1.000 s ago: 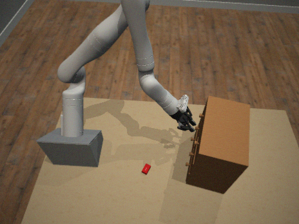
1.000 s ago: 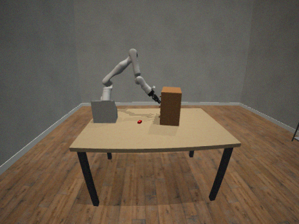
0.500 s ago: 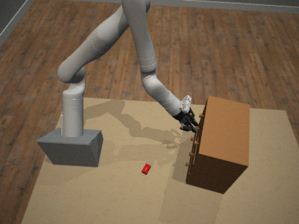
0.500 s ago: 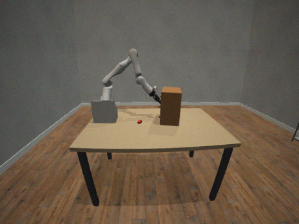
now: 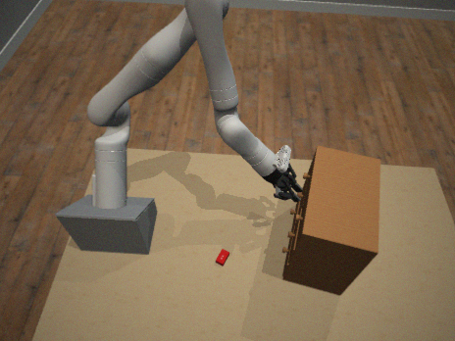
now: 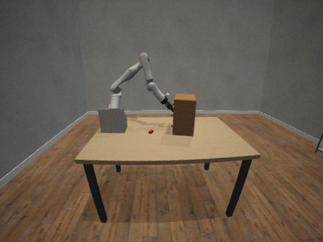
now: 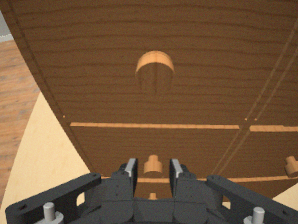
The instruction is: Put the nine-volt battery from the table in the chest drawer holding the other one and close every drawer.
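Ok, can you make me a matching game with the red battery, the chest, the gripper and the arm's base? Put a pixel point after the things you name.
1. red battery [image 5: 223,257] [image 6: 150,131]
2. wooden chest [image 5: 343,196] [image 6: 184,116] [image 7: 210,60]
3. gripper [image 5: 300,194] [image 6: 172,110] [image 7: 153,168]
4. arm's base block [image 5: 110,235] [image 6: 113,120]

A. grey
B. in front of the drawer knobs' side
C. lying on the table, between base block and chest
D. brown, with round knobs

Pairs: 1-C, 2-D, 3-B, 4-A.
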`<state>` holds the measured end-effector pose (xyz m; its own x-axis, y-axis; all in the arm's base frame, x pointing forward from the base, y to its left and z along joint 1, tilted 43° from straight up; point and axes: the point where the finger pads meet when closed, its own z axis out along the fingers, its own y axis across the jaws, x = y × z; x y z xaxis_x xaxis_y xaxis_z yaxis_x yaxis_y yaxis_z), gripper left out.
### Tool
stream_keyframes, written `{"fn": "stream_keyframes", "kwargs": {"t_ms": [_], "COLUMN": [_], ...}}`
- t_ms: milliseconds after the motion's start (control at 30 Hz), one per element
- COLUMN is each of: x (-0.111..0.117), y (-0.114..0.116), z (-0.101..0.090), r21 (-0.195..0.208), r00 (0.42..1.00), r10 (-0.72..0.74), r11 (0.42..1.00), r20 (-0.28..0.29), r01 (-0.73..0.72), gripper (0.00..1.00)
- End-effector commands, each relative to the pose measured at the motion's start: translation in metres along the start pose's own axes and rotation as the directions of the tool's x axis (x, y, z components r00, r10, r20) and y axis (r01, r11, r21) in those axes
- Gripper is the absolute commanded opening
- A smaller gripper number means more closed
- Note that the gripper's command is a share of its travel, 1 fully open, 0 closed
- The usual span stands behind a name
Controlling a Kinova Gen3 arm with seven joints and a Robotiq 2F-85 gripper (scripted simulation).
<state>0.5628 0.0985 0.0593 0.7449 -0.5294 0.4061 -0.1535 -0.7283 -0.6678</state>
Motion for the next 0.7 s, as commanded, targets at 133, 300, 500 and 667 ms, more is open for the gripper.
{"fn": "stream_keyframes", "kwargs": {"t_ms": [133,300,500,667], "x": [0.0011,0.0011,0.0011,0.0011], "y": [0.0001,0.0001,0.0001,0.0001], "z": [-0.0004,-0.0004,-0.0004,-0.0004], "r21": [0.000,0.000,0.000,0.000], "r00": [1.000,1.000,1.000,1.000], "r10": [0.000,0.000,0.000,0.000], "r11": [1.000,1.000,1.000,1.000], "r20": [-0.002,-0.002,-0.002,-0.002], "r01": [0.000,0.000,0.000,0.000], "gripper": [0.33,0.13,0.13,0.13]}}
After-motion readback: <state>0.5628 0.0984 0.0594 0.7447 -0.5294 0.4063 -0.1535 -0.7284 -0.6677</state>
